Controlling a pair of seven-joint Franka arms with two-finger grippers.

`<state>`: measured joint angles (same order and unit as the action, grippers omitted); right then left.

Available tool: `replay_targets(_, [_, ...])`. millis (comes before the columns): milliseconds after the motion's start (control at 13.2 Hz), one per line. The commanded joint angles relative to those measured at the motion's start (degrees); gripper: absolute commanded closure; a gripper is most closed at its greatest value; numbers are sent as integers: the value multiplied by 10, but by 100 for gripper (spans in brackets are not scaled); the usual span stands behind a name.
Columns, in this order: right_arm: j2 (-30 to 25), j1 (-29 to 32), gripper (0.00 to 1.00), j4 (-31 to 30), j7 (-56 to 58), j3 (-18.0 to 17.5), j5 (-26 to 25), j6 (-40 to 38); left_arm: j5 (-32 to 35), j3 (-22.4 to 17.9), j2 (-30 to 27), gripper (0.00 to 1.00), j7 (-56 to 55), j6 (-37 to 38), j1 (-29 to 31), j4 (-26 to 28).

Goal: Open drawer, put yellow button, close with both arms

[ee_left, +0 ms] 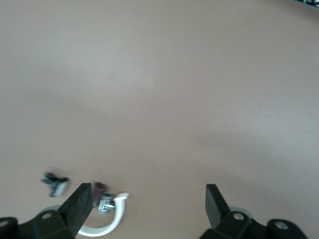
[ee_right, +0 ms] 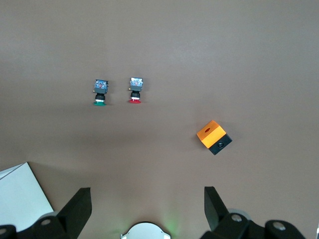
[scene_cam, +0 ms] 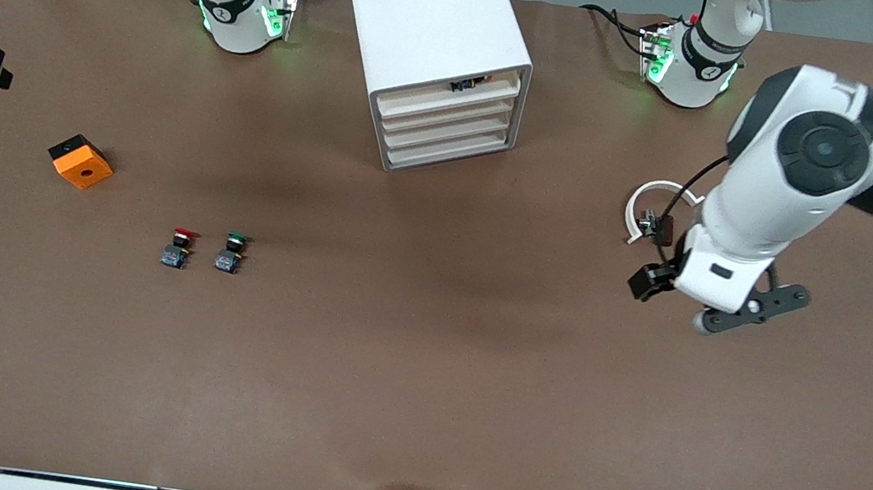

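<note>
The white cabinet stands between the two arm bases. Its uppermost drawer sits in line with the three lower ones. In the gap above its front lies a small dark thing with a yellow-orange bit, which looks like the yellow button. My left gripper is open and empty, over bare table beside a white ring toward the left arm's end. My right gripper is open and empty, high over its own base; it is at the left edge of the front view.
A red-capped button and a green-capped button stand side by side toward the right arm's end. An orange block with a hole lies farther toward that end. A small metal part lies by the white ring.
</note>
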<state>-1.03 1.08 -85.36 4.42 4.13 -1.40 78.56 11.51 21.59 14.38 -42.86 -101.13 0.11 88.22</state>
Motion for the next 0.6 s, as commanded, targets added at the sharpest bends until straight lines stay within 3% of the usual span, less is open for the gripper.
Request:
replay_targets(0, [-33, 21, 0, -46, -7, -15, -3, 19, -10, 7, -57, 0, 86, 59, 30, 8])
replay_targets(227, [-34, 23, 0, -44, -7, -17, 1, 25, -36, -8, -99, 0, 166, 80, 48, 13])
replay_targets(529, [-45, 23, 0, -41, -9, -17, 7, 27, -61, -116, -152, 0, 232, 134, -16, 21])
